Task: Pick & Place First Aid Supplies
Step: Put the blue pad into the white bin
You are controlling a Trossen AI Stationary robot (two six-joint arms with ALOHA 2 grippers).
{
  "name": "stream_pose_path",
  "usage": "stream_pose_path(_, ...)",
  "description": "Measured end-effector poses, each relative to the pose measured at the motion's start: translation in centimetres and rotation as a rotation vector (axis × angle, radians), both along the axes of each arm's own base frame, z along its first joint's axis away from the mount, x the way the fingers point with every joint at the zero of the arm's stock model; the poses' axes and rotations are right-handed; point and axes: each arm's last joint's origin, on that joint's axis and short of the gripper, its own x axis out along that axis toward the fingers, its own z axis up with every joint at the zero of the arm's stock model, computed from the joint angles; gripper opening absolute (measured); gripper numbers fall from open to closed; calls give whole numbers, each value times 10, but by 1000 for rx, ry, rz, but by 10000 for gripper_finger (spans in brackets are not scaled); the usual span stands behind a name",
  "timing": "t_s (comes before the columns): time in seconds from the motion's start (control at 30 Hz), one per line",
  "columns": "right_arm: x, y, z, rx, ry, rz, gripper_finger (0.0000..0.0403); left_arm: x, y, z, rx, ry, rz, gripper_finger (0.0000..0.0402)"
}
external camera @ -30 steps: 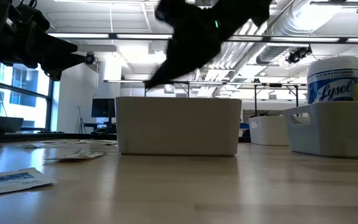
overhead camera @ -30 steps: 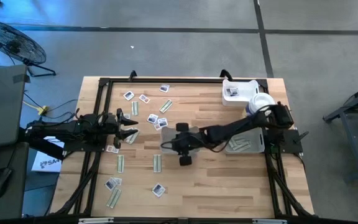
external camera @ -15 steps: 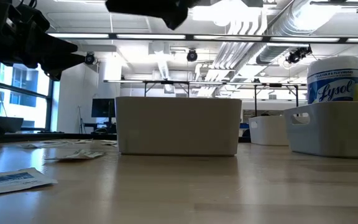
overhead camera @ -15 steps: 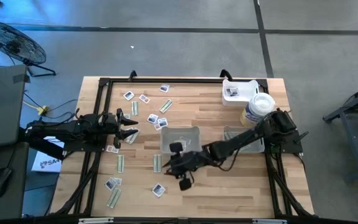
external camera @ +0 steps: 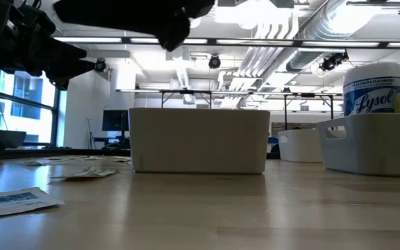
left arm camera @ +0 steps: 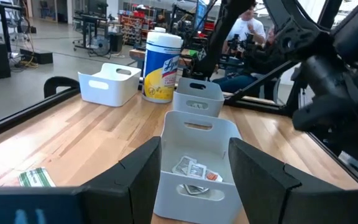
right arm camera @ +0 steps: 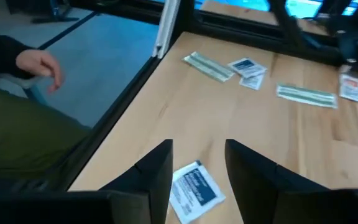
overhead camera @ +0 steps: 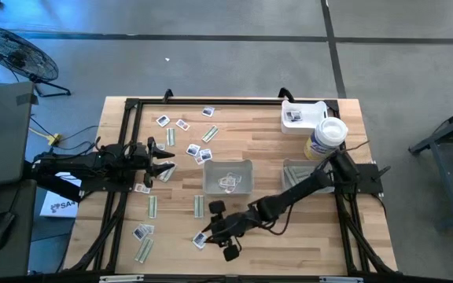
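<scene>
The right gripper (overhead camera: pixel 213 230) is reaching across the table (overhead camera: pixel 274 244) toward its near edge, hovering just above a squarish white packet (overhead camera: pixel 200 240). In the right wrist view its two fingers (right arm camera: pixel 157 171) are standing apart with that packet (right arm camera: pixel 193 191) lying flat on the wood between them; nothing is being held.

The left gripper (overhead camera: pixel 166 159) is waiting at the left side of the table, its fingers (left arm camera: pixel 143 174) about half open and empty.

The first aid supplies are lying scattered over the left half of the table: white packets (overhead camera: pixel 181 124) toward the far edge, pale green strips (overhead camera: pixel 199 206) nearer the middle, and more of both (overhead camera: pixel 142 233) at the near left corner. Several packets (overhead camera: pixel 228 182) are sitting inside the centre grey tray (overhead camera: pixel 228 167), also showing in the left wrist view (left arm camera: pixel 194 169). A second grey tray (overhead camera: pixel 296 177) is lying to the right, partly hidden under the right arm. A white tray (overhead camera: pixel 305 110) at the far right corner is holding one packet (overhead camera: pixel 293 116), with the white bottle (overhead camera: pixel 326 137) standing just beside it.

A person's hand (right arm camera: pixel 39 65) is showing beyond the table edge in the right wrist view.
</scene>
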Motion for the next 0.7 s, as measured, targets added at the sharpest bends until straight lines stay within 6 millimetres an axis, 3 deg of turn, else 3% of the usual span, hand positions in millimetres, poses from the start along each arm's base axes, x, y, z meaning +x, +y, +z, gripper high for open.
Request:
stream_pose_path(0.27,33,13,-46,12,85,122,140,0,0,0,0,0,0,186)
stream_pose_path(0.43,51,8,-72,-62,238,109,139,0,0,0,0,0,0,186)
stream_pose_path(0.7,54,4,-73,-158,281,127,122,0,0,0,0,0,0,186)
